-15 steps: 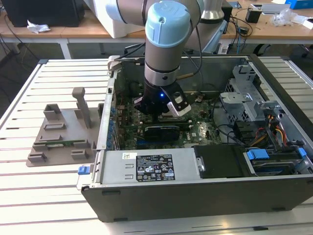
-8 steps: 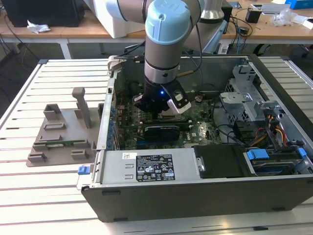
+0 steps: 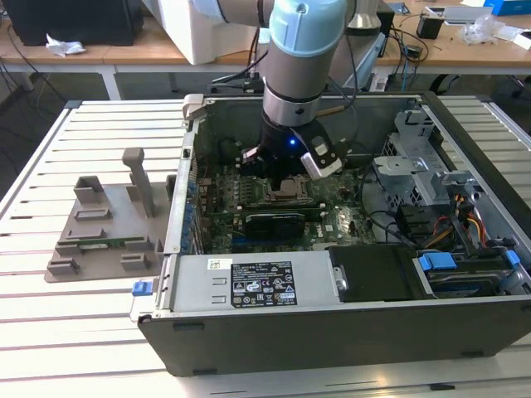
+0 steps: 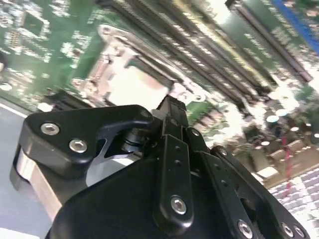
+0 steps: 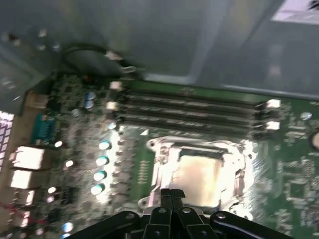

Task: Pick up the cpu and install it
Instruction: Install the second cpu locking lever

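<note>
Closest to us in the exterior view, we are looking at the open computer case (image 3: 332, 332) lying on a slatted table (image 3: 50, 332), with its power supply (image 3: 249, 286) along the near wall. Deeper inside, the gripper (image 3: 286, 176) is hanging low over the green motherboard (image 3: 332, 220), directly above the socket (image 3: 288, 191). We are seeing a square, pale patch inside the socket frame beneath the gripper; we are taking that as the cpu (image 3: 289, 187), though it is small here. A black card (image 3: 276, 220) is lying just beside the socket, on the near side. Off to the exterior view's left, a grey plastic tray (image 3: 99, 236) is resting on the table, right beside the case.

Turning to the second wrist view, we are looking past the black fingers (image 4: 172, 119), which are sitting pressed together with nothing between them. The cpu (image 4: 132, 84) is lying flat in the socket (image 4: 99, 74), just beyond the fingertips and apart from them.

Moving to the first wrist view, we are seeing the gripper (image 5: 172, 195) with its tips closed together, hovering near the socket frame (image 5: 159, 164). The cpu (image 5: 199, 172) is sitting inside that frame, its silvery top showing, just beside the memory slots (image 5: 189, 112).
</note>
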`<act>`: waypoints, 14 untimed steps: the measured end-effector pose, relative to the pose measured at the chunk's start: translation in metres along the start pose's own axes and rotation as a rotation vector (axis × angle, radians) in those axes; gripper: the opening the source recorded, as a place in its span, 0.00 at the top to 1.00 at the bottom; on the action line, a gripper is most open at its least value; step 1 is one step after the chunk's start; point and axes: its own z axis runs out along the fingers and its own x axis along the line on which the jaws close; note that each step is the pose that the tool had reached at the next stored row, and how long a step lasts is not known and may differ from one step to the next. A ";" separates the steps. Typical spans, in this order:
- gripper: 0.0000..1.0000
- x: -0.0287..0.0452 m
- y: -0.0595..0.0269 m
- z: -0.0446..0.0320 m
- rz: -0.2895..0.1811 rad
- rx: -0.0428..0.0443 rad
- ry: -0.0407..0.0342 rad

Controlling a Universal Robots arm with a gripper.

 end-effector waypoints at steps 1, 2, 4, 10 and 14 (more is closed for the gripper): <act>0.89 -0.0054 0.0025 0.0003 0.000 0.0003 0.0015; 0.89 -0.0095 0.0045 0.0005 0.000 0.0011 0.0025; 0.89 -0.0205 0.0116 0.0017 0.001 0.0139 0.0055; 0.89 -0.0279 0.0270 0.0044 0.009 0.1320 0.0195; 0.89 -0.0291 0.0386 0.0029 0.012 0.1862 0.0260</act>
